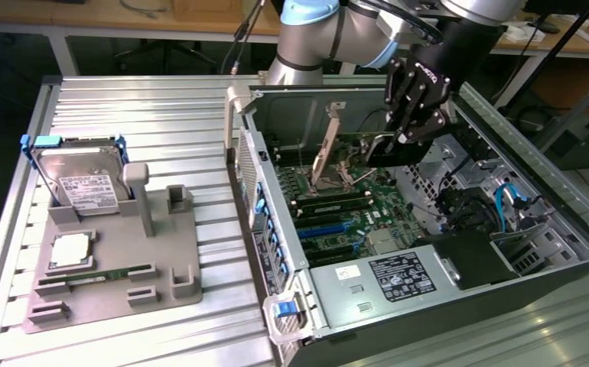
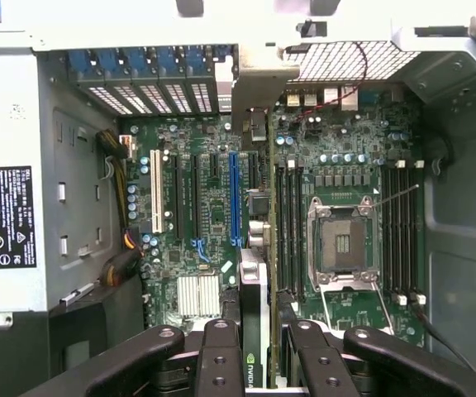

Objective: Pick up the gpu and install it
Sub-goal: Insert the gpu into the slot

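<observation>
The gpu (image 2: 254,308) shows edge-on in the wrist view, a thin card clamped between my two black fingers (image 2: 219,357), and my gripper (image 2: 259,364) is shut on it. In the exterior view my gripper (image 1: 414,122) reaches down into the open computer case (image 1: 274,229) with the gpu (image 1: 385,151) hanging below it, well above the motherboard (image 1: 351,206). In the wrist view the card hovers over the green motherboard (image 2: 213,207), between the long blue slot (image 2: 234,198) and the memory slots (image 2: 289,223). The card does not touch the board.
A grey fixture (image 1: 111,252) on the metal table holds a silver hard drive (image 1: 82,180), a chip (image 1: 70,248) and a memory stick (image 1: 101,274). Inside the case sit the power supply (image 1: 397,275), the open processor socket (image 2: 344,240) and blue cables (image 1: 509,199).
</observation>
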